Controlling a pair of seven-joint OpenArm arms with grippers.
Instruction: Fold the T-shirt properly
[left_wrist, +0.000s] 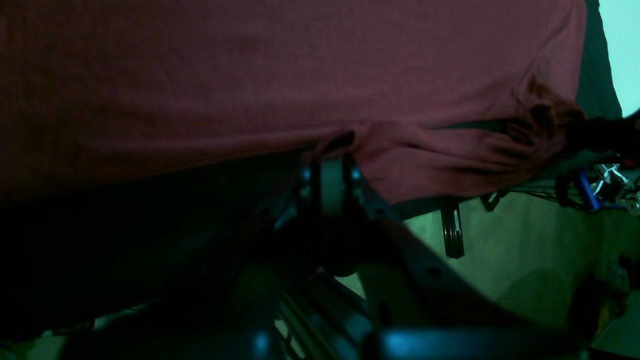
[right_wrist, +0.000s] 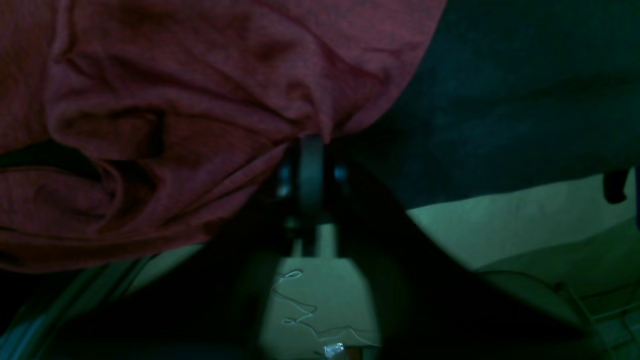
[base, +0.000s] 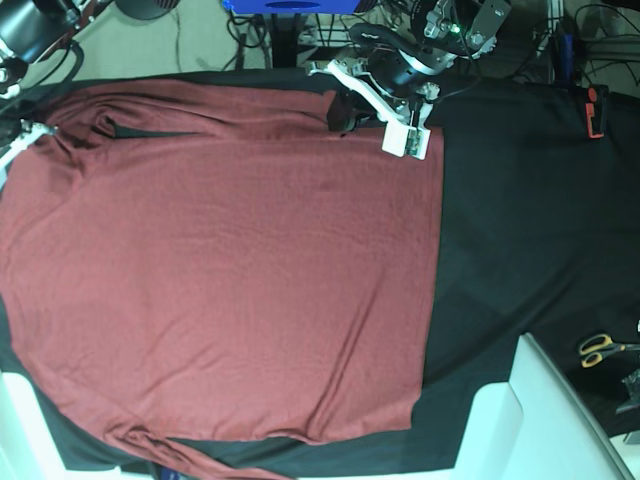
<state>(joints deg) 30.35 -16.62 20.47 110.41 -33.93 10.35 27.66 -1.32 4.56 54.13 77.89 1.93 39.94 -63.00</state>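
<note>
At top centre-right of the base view: left arm (base: 400, 60), reaching in from the upper edge, dark links angled down and to the left, white wrist piece pointing down. Left gripper (base: 405, 140) at its lower end, low over the surface. In the left wrist view, near mid-frame: jaws pressed together, pinching a small fold at the edge of the T-shirt (left_wrist: 300, 75).

In the upper left corner of the base view: right arm (base: 25, 35), mostly cut off by the frame, only a dark joint and a white tip showing. In the right wrist view, centre frame: right gripper (right_wrist: 311, 145), fingertips against bunched cloth; parted or closed, unclear.
</note>
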